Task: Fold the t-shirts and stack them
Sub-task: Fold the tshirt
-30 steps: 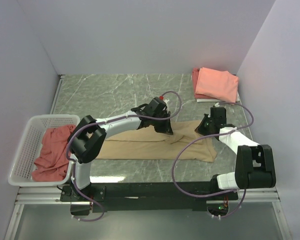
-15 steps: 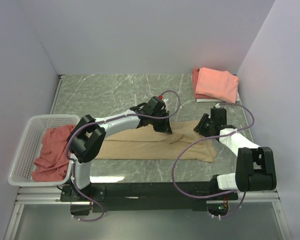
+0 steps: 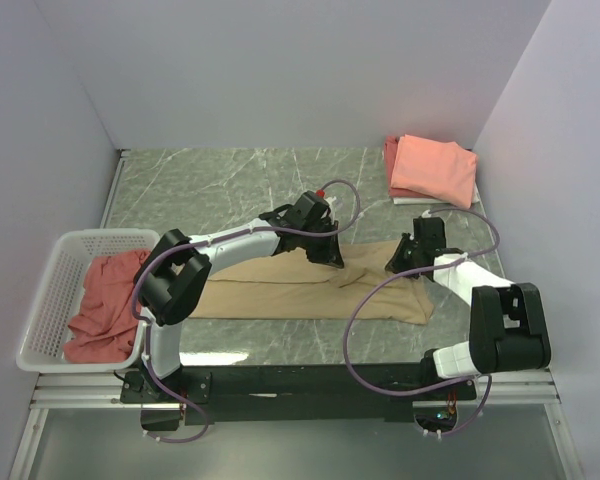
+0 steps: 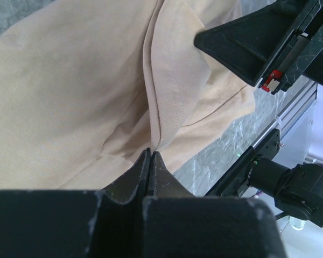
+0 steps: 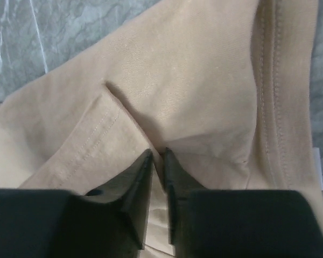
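Left gripper [image 4: 151,157] clamped on a raised crease of the tan cotton t-shirt [image 3: 280,295], jaws pressed together with cloth between them. Right gripper [image 5: 157,158] pinches a fold near the stitched hem, a thin layer of fabric caught between its tips. Shirt lies as a long strip mid-way across the green marble tabletop [image 3: 210,185], both grippers on its right half. Progress, judged: this shirt looks folded lengthwise, mid-fold, not stacked yet. Done: pile of folded salmon-orange shirts [image 3: 435,170] in the far right corner. Left to do: crumpled red shirt [image 3: 100,300] in the white plastic mesh basket [image 3: 42,310] at the left.
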